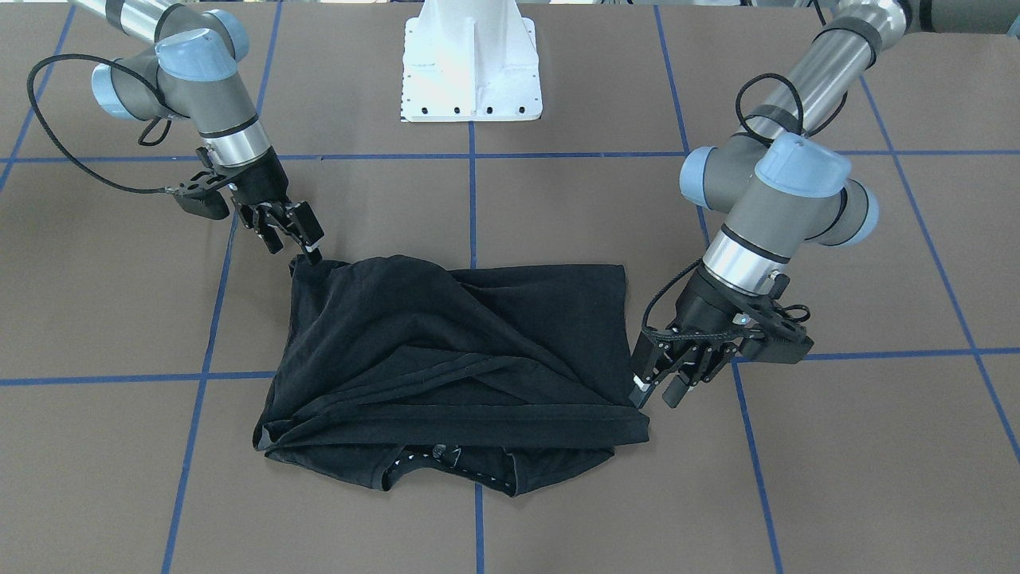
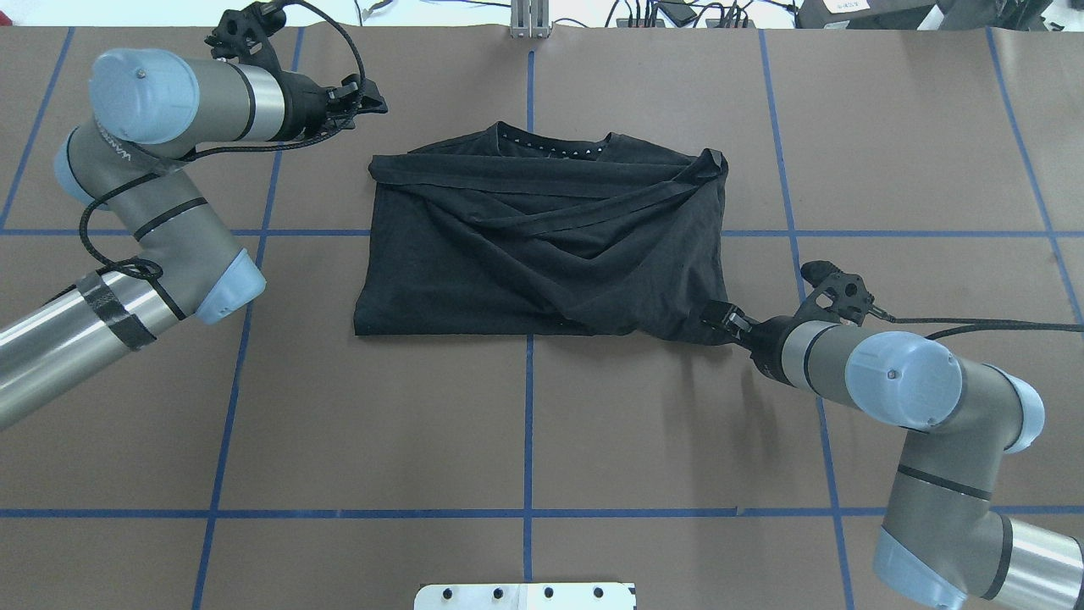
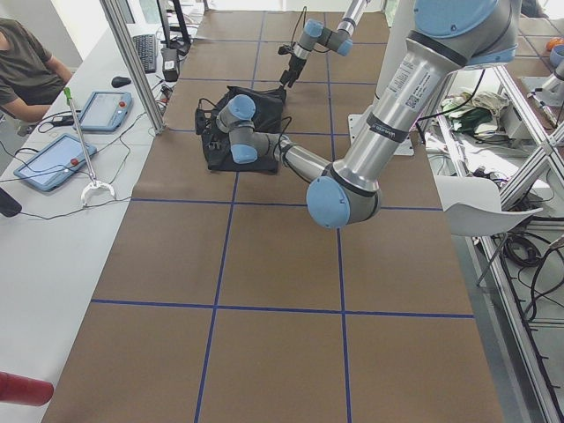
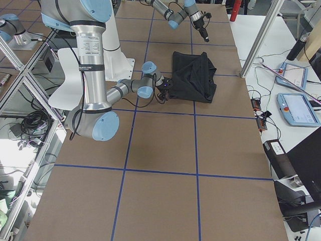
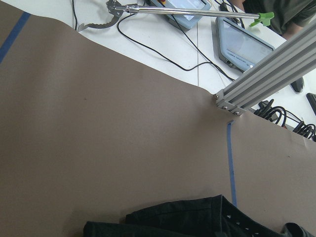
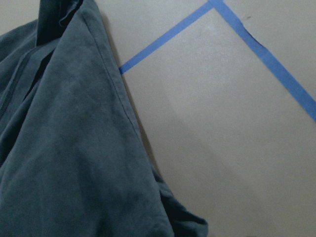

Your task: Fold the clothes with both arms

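The black T-shirt (image 1: 454, 343) lies folded and rumpled mid-table, its neck (image 2: 550, 144) on the far edge from the robot; its logo is hidden. My right gripper (image 1: 307, 247) is at the shirt's near right corner (image 2: 707, 326) and still open, and the cloth peaks up towards it. The right wrist view shows that cloth (image 6: 64, 148) close up. My left gripper (image 1: 653, 391) is open and empty, above the table just off the shirt's far left corner (image 2: 377, 165). The left wrist view shows the shirt's edge (image 5: 197, 219) below it.
The white pedestal base (image 1: 470, 64) stands at the robot's side of the brown table, which has blue tape grid lines (image 2: 529, 424). An aluminium post (image 5: 266, 79), tablets (image 3: 53, 163) and a seated operator (image 3: 22, 62) are beyond the far edge.
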`<action>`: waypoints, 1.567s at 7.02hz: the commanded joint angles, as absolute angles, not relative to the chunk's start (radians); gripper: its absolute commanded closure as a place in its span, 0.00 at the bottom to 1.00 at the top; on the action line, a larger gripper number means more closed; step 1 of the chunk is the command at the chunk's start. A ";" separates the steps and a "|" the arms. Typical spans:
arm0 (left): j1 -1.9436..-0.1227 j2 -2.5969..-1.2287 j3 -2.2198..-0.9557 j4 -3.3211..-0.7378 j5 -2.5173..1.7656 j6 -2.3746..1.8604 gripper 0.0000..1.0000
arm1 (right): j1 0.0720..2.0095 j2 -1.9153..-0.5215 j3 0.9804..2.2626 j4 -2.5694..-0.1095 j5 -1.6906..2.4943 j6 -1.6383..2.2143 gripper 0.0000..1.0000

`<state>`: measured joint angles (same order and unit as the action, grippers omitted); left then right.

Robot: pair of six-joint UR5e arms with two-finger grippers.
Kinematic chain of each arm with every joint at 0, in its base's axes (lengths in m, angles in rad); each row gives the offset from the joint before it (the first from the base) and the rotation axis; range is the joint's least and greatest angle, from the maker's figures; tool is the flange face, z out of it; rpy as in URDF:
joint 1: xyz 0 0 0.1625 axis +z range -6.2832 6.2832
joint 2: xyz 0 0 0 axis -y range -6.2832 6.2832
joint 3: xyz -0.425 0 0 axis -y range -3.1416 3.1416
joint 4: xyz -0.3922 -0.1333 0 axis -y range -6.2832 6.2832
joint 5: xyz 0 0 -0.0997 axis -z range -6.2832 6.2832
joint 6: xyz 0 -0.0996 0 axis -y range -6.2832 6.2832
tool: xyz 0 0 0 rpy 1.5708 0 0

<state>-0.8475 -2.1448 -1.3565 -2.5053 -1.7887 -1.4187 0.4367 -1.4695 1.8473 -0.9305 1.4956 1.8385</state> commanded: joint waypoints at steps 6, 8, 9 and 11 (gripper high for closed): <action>-0.847 -2.126 -1.356 -2.513 -1.787 -1.417 0.38 | 0.428 -1.466 1.835 -0.931 1.491 1.829 1.00; -0.847 -2.126 -1.358 -2.514 -1.789 -1.419 0.38 | 0.437 -1.491 1.879 -0.931 1.502 1.829 1.00; -0.847 -2.126 -1.385 -2.514 -1.792 -1.419 0.38 | 0.428 -1.581 1.982 -0.933 1.502 1.829 1.00; -0.848 -2.122 -1.440 -2.503 -1.834 -1.424 0.38 | 0.291 -1.718 2.171 -0.946 1.499 1.860 1.00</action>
<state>-0.8470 -2.1241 -1.4120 -2.5075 -1.8103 -1.4207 0.3690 -1.6410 2.0630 -0.9360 1.5002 1.8405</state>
